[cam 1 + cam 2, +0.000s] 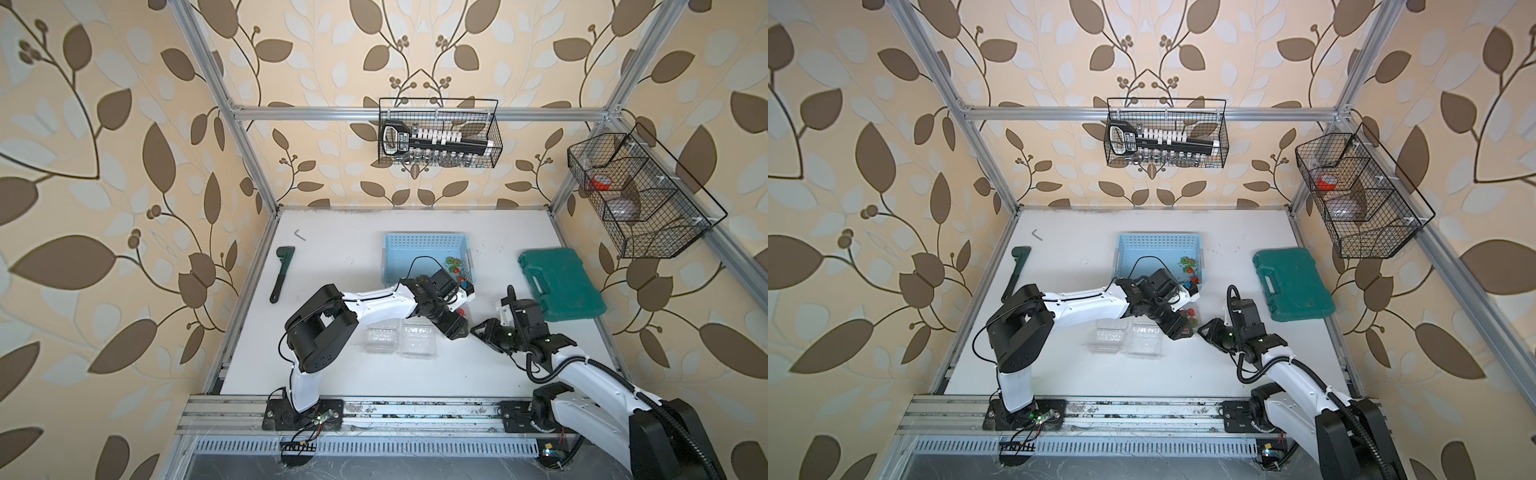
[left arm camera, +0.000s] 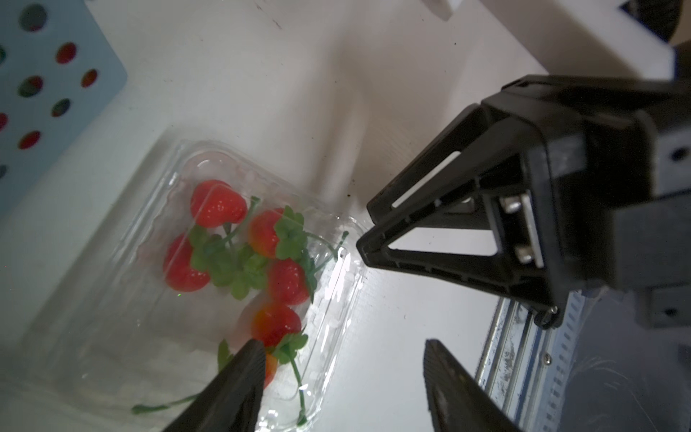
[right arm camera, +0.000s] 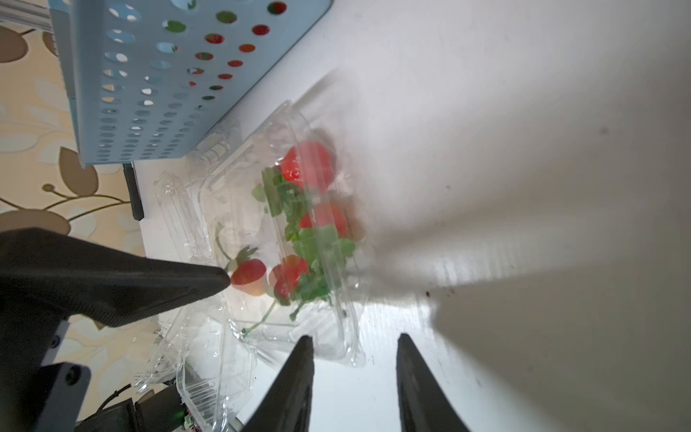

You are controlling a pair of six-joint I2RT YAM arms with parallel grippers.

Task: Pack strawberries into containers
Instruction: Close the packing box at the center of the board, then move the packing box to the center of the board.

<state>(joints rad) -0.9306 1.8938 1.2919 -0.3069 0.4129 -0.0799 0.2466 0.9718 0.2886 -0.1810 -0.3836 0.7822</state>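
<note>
Left pincer (image 2: 344, 344) apart, over punnet (image 2: 157, 209) holding strawberries (image 2: 218, 204); right pincer (image 3: 354, 336) apart, empty, just beside punnet on worktop (image 2: 261, 93).

Soft even light; both top views bow at edges.
Glare on table (image 2: 392, 318) beside the container (image 2: 123, 284); shadows beyond it; right wrist view blurred.

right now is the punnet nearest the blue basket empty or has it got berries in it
Has berries: several red strawberries with green caps lie inside the clear punnet.
</note>
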